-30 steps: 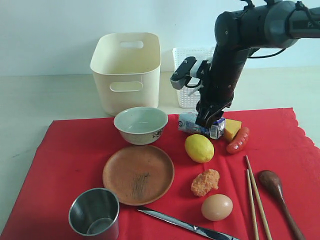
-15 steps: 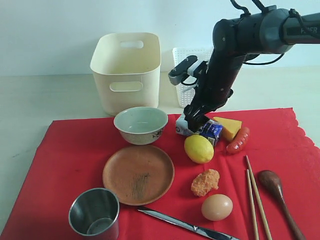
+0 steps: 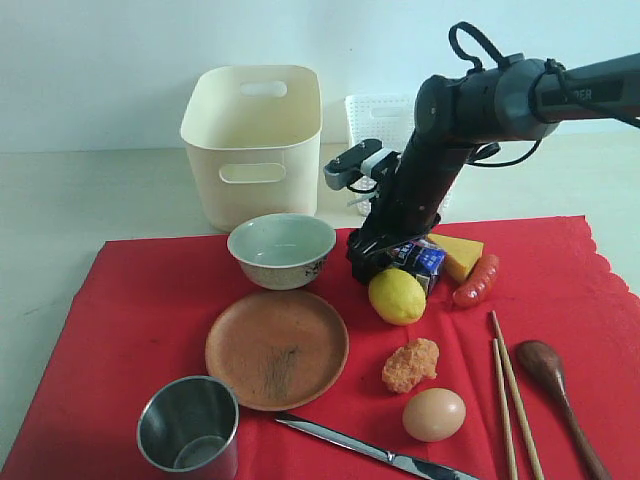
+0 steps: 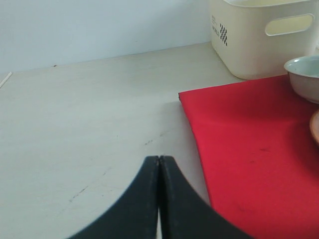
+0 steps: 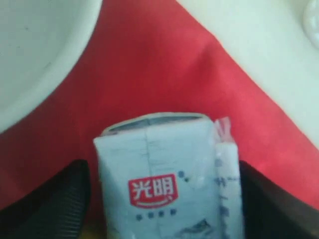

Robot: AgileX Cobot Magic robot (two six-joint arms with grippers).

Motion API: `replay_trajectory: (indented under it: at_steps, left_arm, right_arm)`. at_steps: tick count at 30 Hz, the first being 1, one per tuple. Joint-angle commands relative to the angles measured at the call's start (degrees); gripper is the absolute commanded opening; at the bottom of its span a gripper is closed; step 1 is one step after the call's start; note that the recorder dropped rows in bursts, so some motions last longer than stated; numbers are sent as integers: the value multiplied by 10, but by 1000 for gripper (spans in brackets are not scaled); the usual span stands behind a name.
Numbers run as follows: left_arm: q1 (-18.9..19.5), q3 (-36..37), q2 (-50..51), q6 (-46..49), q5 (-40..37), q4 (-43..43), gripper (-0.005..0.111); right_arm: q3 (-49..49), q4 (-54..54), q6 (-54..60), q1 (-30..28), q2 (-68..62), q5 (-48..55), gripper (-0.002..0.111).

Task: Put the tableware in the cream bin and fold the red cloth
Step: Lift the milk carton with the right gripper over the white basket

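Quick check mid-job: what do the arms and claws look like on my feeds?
Right arm: dark grey-black rounded tubular links, small white lettering on one link, black cables looping above, a grey-and-white block at the wrist. Right claw: black. Left claw: two straight-edged, black, tapering fingers; the left arm itself is out of view.
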State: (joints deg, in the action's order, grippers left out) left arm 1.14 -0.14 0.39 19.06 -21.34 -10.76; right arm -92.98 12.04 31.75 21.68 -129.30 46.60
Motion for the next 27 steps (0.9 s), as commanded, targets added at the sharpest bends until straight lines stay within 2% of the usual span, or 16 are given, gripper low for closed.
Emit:
replay_trajectory:
  at_steps: [1,5,7,21,27]
  left_arm:
    - [-2,1,-4,2,1,-3,0]
    - [-2,1,-4,2,1,-3,0]
    - [-2,1,-4,2,1,-3,0]
    - [-2,1,-4,2,1,-3,0]
    - [-2,1,-4,2,1,-3,0]
  right_arm:
    - [-1,-1,-13,-3,-7,-21,47]
    - [-1,-3,-17,-3,-3,-30,10]
    - [-1,-3,-17,-3,4,-32,0]
    - [-1,-3,-34,-3,138,-39,0]
    - [-1,-3,-36,-3,203,-97,0]
